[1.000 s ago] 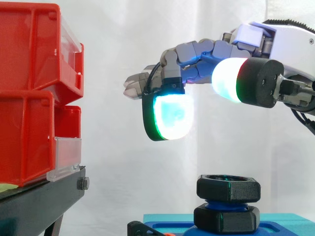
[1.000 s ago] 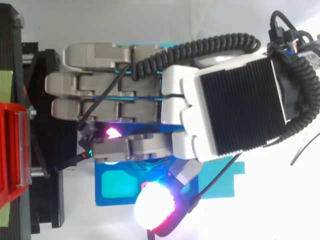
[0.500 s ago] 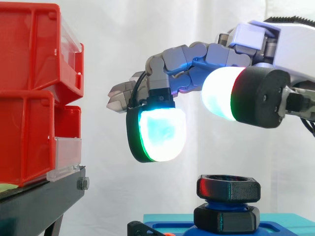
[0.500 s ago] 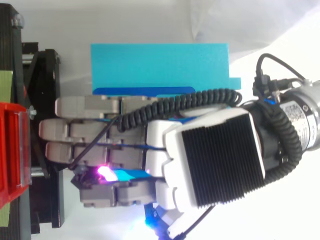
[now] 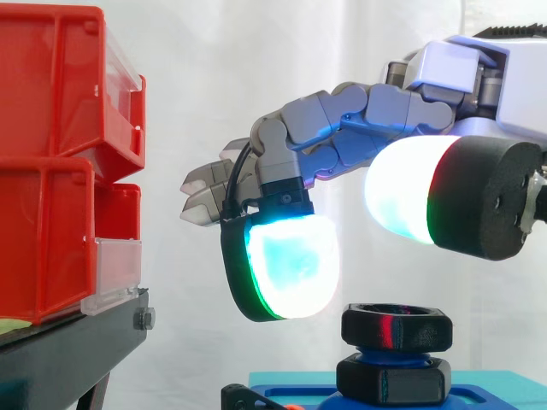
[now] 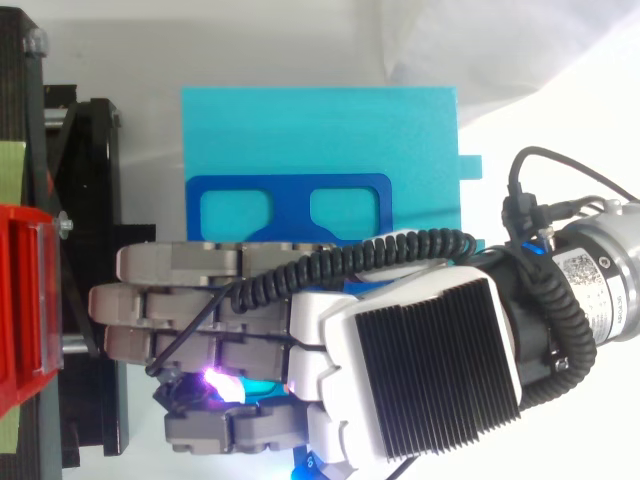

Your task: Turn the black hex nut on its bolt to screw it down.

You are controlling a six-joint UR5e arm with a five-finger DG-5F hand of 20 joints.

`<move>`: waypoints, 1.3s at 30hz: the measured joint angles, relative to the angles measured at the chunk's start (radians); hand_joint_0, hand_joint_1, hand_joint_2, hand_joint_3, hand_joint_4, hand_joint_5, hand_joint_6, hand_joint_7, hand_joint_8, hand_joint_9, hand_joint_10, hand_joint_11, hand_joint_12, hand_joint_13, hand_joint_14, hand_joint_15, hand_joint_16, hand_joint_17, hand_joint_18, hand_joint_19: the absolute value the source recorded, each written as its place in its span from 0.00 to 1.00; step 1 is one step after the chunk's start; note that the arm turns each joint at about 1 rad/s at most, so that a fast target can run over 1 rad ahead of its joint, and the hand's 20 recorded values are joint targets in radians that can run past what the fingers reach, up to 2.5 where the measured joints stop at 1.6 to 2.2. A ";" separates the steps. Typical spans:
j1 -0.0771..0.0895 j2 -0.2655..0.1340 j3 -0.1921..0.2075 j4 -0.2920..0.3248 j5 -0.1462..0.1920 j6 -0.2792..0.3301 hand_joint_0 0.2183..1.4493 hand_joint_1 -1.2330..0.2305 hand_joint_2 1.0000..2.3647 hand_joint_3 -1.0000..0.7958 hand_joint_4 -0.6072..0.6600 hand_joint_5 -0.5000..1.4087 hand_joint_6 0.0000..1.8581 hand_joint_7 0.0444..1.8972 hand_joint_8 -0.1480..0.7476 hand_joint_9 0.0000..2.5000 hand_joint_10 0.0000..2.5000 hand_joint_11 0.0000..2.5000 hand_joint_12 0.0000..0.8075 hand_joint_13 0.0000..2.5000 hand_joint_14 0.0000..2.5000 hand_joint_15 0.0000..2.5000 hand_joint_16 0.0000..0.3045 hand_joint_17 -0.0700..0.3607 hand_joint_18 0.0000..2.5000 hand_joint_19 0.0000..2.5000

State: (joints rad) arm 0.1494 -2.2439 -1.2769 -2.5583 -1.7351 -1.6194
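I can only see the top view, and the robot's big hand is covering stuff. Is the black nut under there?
Observer: Yes. From the side, the black hex nut sits on its blue bolt, below the hand.
Operator: Is the hand grabbing it?
Observer: No. The fingers are open and hold nothing. Their glowing pads hang above and beside the nut.
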 measured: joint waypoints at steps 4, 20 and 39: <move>-0.002 0.000 0.000 -0.004 -0.001 -0.005 0.25 0.70 0.00 0.28 0.68 0.24 0.32 0.69 0.49 0.27 0.00 0.00 0.42 0.17 0.00 0.00 0.18 0.44 0.10 0.00; -0.021 0.000 -0.002 -0.029 -0.007 -0.010 0.25 0.70 0.00 0.28 0.69 0.24 0.31 0.70 0.49 0.27 0.00 0.00 0.42 0.17 0.00 0.00 0.18 0.44 0.10 0.00; -0.043 0.000 -0.008 -0.042 -0.029 -0.002 0.25 0.71 0.00 0.28 0.65 0.24 0.35 0.66 0.49 0.27 0.00 0.00 0.42 0.17 0.00 0.00 0.18 0.44 0.10 0.00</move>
State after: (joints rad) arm 0.1061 -2.2438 -1.2851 -2.6004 -1.7645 -1.6216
